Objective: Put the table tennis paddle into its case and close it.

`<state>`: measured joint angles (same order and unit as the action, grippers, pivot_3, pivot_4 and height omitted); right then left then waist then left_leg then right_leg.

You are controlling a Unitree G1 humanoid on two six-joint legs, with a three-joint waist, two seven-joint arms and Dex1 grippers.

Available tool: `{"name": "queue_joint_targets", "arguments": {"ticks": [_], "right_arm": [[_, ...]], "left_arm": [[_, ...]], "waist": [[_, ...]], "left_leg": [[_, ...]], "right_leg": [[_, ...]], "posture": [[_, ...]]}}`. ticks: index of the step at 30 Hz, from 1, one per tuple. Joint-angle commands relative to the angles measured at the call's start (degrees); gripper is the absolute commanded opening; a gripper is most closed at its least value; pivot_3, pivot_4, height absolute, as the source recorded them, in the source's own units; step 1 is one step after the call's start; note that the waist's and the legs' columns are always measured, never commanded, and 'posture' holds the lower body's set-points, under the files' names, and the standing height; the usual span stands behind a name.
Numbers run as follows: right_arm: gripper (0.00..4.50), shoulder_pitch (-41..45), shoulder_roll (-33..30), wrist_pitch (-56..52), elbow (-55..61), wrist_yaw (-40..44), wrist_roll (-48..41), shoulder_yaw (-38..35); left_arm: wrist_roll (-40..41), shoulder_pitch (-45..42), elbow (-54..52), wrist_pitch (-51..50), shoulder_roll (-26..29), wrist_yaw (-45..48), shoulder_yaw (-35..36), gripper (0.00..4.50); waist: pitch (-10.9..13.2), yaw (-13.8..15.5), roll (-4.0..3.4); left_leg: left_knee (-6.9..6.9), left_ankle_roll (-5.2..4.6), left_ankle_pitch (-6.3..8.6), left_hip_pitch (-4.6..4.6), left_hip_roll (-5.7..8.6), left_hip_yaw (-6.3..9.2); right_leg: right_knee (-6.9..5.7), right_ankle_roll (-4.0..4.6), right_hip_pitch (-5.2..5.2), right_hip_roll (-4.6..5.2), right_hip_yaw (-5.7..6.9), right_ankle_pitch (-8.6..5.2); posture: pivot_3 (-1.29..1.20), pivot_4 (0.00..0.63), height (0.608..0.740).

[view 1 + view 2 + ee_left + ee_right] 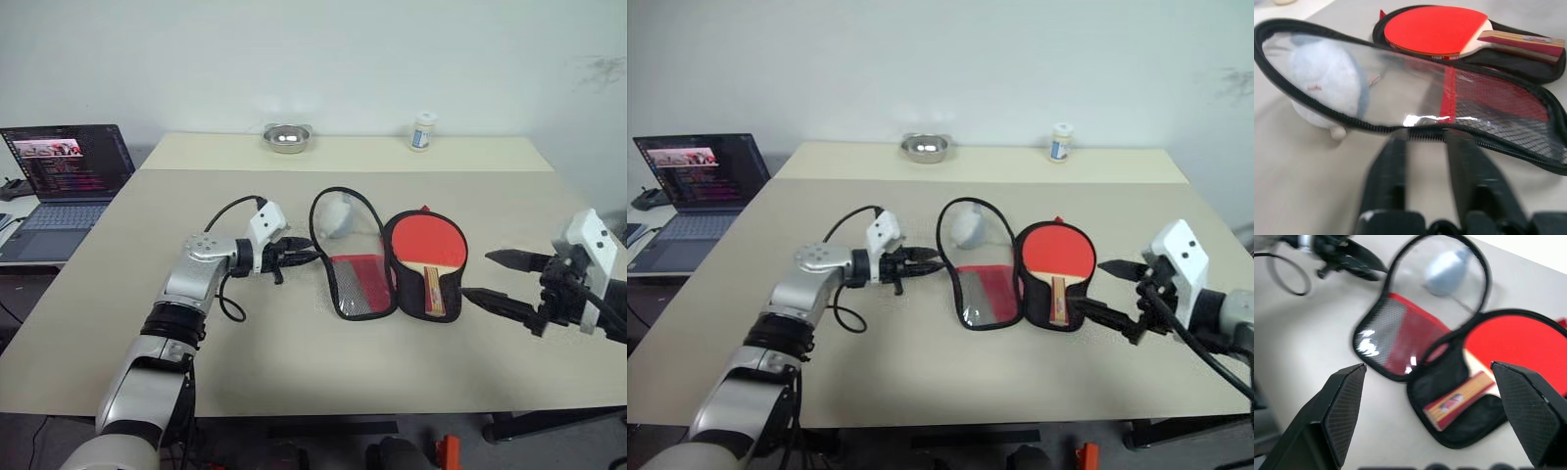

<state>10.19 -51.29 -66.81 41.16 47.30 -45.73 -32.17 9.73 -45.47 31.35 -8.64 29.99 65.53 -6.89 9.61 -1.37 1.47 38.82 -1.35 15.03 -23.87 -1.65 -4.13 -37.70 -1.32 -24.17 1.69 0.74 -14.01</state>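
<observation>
The case (pixel 358 286) lies unzipped in the middle of the table. Its clear-and-mesh flap is raised at the left, and its black half lies flat at the right. The table tennis paddle (pixel 424 241) rests in the black half, red face up, with its wooden handle (pixel 433 291) pointing toward me. My left gripper (pixel 306 251) reaches in from the left. Its fingers (pixel 1393 161) are slightly open at the flap's zipper edge. To the right of the case, my right gripper (pixel 478 274) hangs wide open above the table and holds nothing.
A white rounded object (pixel 338 217) shows through the flap's clear window. A metal bowl (pixel 287 137) and a small bottle (pixel 422 131) stand at the table's far edge. An open laptop (pixel 64 171) sits on a side table at the left.
</observation>
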Motion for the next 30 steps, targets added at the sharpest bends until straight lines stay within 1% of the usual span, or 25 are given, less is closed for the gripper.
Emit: {"name": "queue_joint_targets", "arguments": {"ticks": [1,4,6,8,12,16,18,20,22,25,28,30], "right_arm": [[4.5,-0.56,-0.64,2.92,1.55,-0.69,-1.56,-1.45],[4.5,-1.35,-0.63,3.69,1.69,-1.75,-2.31,-1.01],[4.5,-1.7,-0.86,4.02,1.81,-2.01,-3.09,-0.88],[4.5,-2.04,-1.51,4.63,1.64,-2.01,-3.52,-0.64],[4.5,-3.33,-3.69,6.25,0.81,-0.25,-3.83,-0.29],[4.5,-5.86,-7.02,7.88,-0.38,2.96,-3.26,-0.9],[4.5,-7.5,-8.49,8.26,-0.84,4.38,-3.18,-2.05],[4.5,-9.65,-9.41,8.36,-0.79,5.51,-3.2,-3.99],[4.5,-11.46,-10.01,8.74,-0.56,6.07,-2.79,-5.33],[4.5,-13.73,-10.3,8.94,-0.58,6.37,-2.2,-7.01],[4.5,-15.5,-10.45,9.7,-1.35,6.42,-0.99,-8.02],[4.5,-15.96,-10.47,10.44,-1.97,6.01,0.02,-7.87]], "left_arm": [[2.28,-2.22,1.78,0.04,1.82,1.29,3.77,0.02],[1.72,-3.05,7.44,0.36,2.74,-0.62,5.5,0.02],[-0.69,-2.26,9.69,2.5,3.45,-0.51,3.95,0.02],[-1.1,-1.56,9.56,3.26,2.61,0.22,3.15,0.02],[-1.34,-2.03,7.76,4.3,-2.09,0.23,1.68,0.02],[-0.82,-3.85,5.79,4.29,-6.98,2.58,-0.42,0.02],[-0.01,-5.74,5.61,3.98,-9.76,3.42,-0.78,0.02],[2.34,-8.72,5.25,1.61,-14.11,4.16,-0.3,0.02],[2.99,-10.87,5.8,1.47,-17.28,4.94,-0.5,0.02],[2.28,-14.5,10.06,3.73,-21.94,4.2,-0.78,0.02],[1.08,-18.86,16.48,7.06,-27.33,1.19,-0.44,0.02],[0.37,-20.69,20.11,8.93,-29.65,-0.55,-0.18,0.02]], "waist": [[0.01,-0.03,0.02],[0.03,0.0,0.06],[0.03,0.0,0.06],[0.04,0.04,0.08],[0.11,1.12,0.19],[0.2,1.77,0.34],[0.21,1.9,0.36],[0.24,1.96,0.41],[0.25,2.3,0.43],[0.25,2.3,0.43],[0.25,2.26,0.44],[0.26,2.3,0.45]], "left_leg": [[0.0,0.0,0.0,0.01,-0.01,0.0],[0.03,0.0,0.0,0.02,-0.01,0.01],[0.03,0.01,0.0,0.02,0.0,0.01],[0.02,0.01,0.0,0.01,0.0,0.0],[0.05,0.01,0.0,-0.01,0.07,0.0],[0.09,0.01,0.0,-0.05,0.11,0.01],[0.09,0.01,0.0,-0.07,0.13,0.01],[0.1,0.01,0.0,-0.08,0.15,0.02],[0.12,0.0,0.0,-0.12,0.19,0.07],[0.12,0.0,0.0,-0.1,0.2,0.06],[0.11,0.0,0.0,-0.05,0.15,0.05],[0.12,0.0,0.0,-0.06,0.15,0.08]], "right_leg": [[-0.01,0.0,0.0,0.0,0.0,0.0],[-0.05,-0.01,0.0,0.01,0.02,-0.01],[-0.05,-0.02,0.0,0.02,0.01,-0.01],[-0.04,0.02,0.0,0.02,0.01,0.01],[-0.03,0.15,0.02,0.34,0.07,0.09],[-0.01,0.15,0.04,0.34,0.09,0.09],[0.01,0.15,0.03,0.33,0.09,0.09],[0.01,0.14,0.04,0.3,0.1,0.09],[0.01,0.13,0.04,0.21,0.15,0.09],[0.04,0.07,0.06,0.17,0.11,0.06],[0.02,-0.05,0.05,0.05,0.04,-0.01],[0.02,-0.1,0.06,0.04,0.08,-0.04]], "posture": [[0.0,0.15,0.74],[0.0,0.15,0.74],[0.0,0.15,0.74],[0.0,0.15,0.74],[0.0,0.15,0.74],[0.0,0.15,0.74],[0.0,0.15,0.74],[0.0,0.15,0.74],[0.0,0.15,0.74],[0.0,0.15,0.74],[0.0,0.15,0.74],[0.0,0.15,0.74]]}}
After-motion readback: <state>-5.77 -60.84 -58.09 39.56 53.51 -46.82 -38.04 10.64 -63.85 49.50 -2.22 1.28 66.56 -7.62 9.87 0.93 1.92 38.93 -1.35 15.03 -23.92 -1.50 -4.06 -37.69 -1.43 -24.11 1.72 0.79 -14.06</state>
